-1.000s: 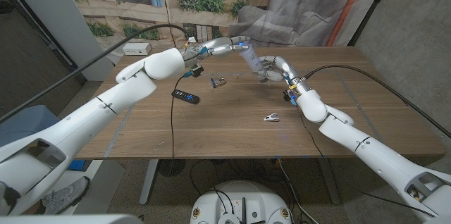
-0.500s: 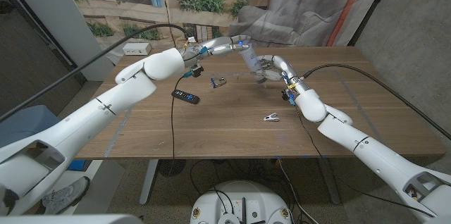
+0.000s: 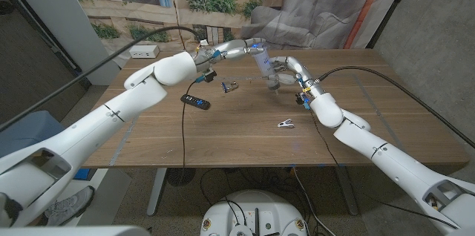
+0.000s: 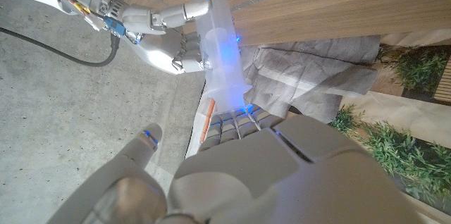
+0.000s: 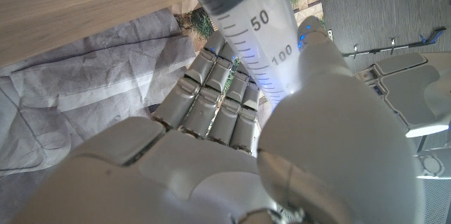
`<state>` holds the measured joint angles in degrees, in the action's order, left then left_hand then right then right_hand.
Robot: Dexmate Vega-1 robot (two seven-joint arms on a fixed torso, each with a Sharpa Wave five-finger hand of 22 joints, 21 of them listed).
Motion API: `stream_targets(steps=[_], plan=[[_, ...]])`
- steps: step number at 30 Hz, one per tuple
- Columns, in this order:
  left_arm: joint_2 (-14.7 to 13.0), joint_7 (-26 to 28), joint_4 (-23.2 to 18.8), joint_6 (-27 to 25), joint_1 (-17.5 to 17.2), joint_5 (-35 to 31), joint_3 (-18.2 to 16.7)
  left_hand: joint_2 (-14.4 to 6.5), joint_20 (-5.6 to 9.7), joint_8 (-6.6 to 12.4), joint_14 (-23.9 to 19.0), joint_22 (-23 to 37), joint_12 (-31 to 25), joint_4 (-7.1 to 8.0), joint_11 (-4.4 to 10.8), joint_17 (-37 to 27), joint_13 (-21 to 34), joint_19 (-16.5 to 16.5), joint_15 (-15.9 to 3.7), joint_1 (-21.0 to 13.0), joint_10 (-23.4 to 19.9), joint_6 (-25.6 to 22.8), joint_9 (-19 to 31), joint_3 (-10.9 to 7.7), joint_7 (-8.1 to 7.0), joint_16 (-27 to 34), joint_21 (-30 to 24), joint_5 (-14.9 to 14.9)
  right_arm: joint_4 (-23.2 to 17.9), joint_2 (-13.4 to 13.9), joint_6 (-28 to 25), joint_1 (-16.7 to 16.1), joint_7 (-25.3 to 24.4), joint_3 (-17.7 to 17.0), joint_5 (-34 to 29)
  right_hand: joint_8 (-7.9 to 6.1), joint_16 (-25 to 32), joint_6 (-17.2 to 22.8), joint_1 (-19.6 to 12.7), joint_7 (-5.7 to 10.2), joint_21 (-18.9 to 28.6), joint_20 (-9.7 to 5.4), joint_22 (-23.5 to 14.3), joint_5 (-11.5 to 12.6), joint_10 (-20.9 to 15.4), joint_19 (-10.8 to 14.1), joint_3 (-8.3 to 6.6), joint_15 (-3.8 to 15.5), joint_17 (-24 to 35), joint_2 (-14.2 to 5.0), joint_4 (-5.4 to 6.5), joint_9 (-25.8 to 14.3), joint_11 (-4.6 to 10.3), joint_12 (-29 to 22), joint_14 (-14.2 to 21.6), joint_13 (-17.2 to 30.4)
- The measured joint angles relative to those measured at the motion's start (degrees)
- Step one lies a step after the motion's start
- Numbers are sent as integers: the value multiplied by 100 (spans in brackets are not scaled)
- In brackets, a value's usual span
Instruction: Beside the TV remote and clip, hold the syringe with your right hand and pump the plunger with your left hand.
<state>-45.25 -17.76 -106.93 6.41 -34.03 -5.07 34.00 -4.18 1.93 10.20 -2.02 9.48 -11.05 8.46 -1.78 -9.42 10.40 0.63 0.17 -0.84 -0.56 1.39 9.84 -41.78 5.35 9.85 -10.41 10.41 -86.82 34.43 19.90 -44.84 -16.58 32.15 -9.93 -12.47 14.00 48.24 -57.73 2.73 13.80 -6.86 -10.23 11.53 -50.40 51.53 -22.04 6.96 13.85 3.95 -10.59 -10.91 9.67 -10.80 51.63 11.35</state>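
A clear syringe (image 3: pixel 263 64) hangs tilted above the table's far middle. My right hand (image 3: pixel 279 70) grips its barrel; in the right wrist view the thumb lies alongside the barrel (image 5: pixel 250 34) by the 100 mark, with the right hand (image 5: pixel 225 153) wrapped around it. My left hand (image 3: pixel 250 46) is at the syringe's upper, plunger end; the left wrist view shows the left hand (image 4: pixel 243 129) open beside the syringe (image 4: pixel 218 48), with the right hand (image 4: pixel 165 37) beyond. The black TV remote (image 3: pixel 196 102) lies left of centre. A small clip (image 3: pixel 286 124) lies nearer the front.
A small metal object (image 3: pixel 230 86) lies between the remote and the syringe. A white power strip (image 3: pixel 145 53) sits at the table's far left corner. Grey cloth (image 3: pixel 312 24) hangs behind the far edge. Black cables cross the tabletop (image 3: pixel 223 139) along both arms.
The right hand and the syringe have shifted slightly up and to the left. The left hand has barely moved. Remote and clip lie where they were.
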Motion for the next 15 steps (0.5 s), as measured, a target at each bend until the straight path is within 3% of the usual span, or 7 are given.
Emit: stream_targets(steps=[2, 9, 10, 15], plan=[[9, -11, 12, -10, 8, 3, 11, 0, 0, 0, 0, 1, 1, 0, -44, 0, 0, 0, 0, 0, 11, -34, 0, 0, 38, 0, 0, 0, 12, -6, 12, 6, 0, -5, 3, 88, 31, -4, -13, 5, 0, -1, -5, -29, -6, -2, 17, 0, 32, -14, 17, 0, -4, 0, 0, 0], [37, -59, 45, -50, 28, 24, 57, 0, 1, 0, -2, 9, 2, -23, -122, 0, -30, -1, 3, 0, -5, -47, 0, -23, 113, 8, -3, 0, 82, -29, 38, 45, 0, -18, 14, 161, 31, -103, -13, 190, 0, 11, -30, -116, 5, -76, 18, 10, 95, -15, 20, -6, 8, 0, -56, -16], [42, -67, 55, -64, 32, 30, 68, 0, 1, 0, -3, 12, 2, -23, -122, 0, -30, -1, 4, 0, -5, -47, 0, -23, 113, 8, -3, 0, 99, -36, 40, 56, 0, -20, 18, 141, 31, -14, -13, 161, 0, 11, -25, -116, 4, -74, 73, -11, 90, -15, 75, 0, 8, 0, -77, -18], [55, -91, 79, -72, 46, 51, 85, 0, 1, 0, -3, 12, 0, -23, -30, 0, -22, -2, 5, 0, 77, 38, 0, -24, 28, 25, -10, 0, 155, -55, 46, 84, 0, -22, 24, 5, -94, 174, -13, -8, 0, -21, 12, 34, -117, 22, 75, -17, -67, -15, 77, 38, -51, -23, -19, -18]])
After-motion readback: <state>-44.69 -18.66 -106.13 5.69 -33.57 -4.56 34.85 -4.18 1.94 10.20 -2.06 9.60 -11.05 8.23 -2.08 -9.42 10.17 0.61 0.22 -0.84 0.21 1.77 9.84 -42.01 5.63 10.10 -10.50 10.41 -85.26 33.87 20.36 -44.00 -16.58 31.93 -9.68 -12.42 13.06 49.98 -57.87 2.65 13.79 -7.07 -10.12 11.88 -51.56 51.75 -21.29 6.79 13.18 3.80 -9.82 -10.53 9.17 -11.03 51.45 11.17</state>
